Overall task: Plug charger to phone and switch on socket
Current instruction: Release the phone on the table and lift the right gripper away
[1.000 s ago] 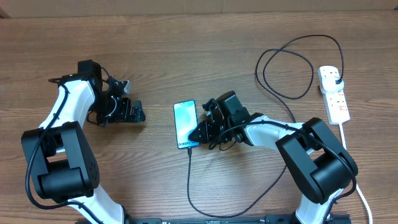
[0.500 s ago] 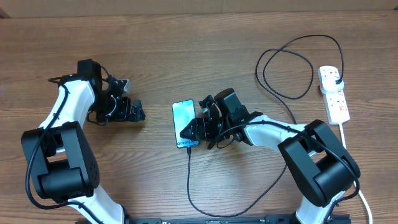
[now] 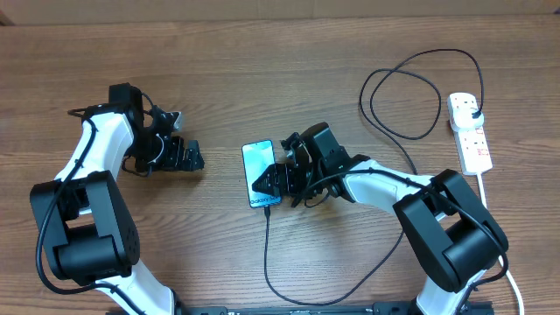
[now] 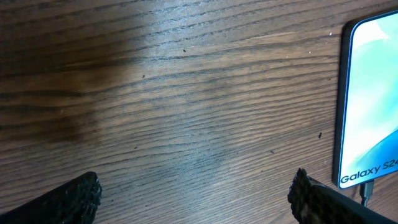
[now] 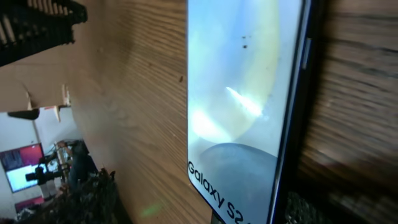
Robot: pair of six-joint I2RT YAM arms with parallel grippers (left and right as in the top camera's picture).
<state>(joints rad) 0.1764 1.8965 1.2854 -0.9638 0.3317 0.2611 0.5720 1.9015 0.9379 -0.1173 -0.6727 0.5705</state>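
The phone (image 3: 256, 162) lies screen up at the table's middle, its "Galaxy S24" end towards the near edge. The charger (image 3: 267, 254), a thin black cable, runs from the phone's lower end, loops round to the right and ends in a black plug (image 3: 473, 111) seated in the socket (image 3: 470, 140). My right gripper (image 3: 278, 184) is open, its jaws reaching over the phone's lower right part. In the right wrist view the phone (image 5: 249, 93) fills the middle, between that gripper's (image 5: 199, 208) spread fingers. My left gripper (image 3: 185, 158) stands open to the phone's left with nothing in it.
The socket's thick white cord (image 3: 494, 236) runs down the right side to the near edge. In the left wrist view, bare wood lies between the fingers (image 4: 68, 200), and the phone (image 4: 370, 93) with the charger's tip (image 4: 365, 193) shows at the right edge.
My right gripper's jaws have opened and reached a little left over the phone. The phone has shifted slightly left. The left arm has not moved.
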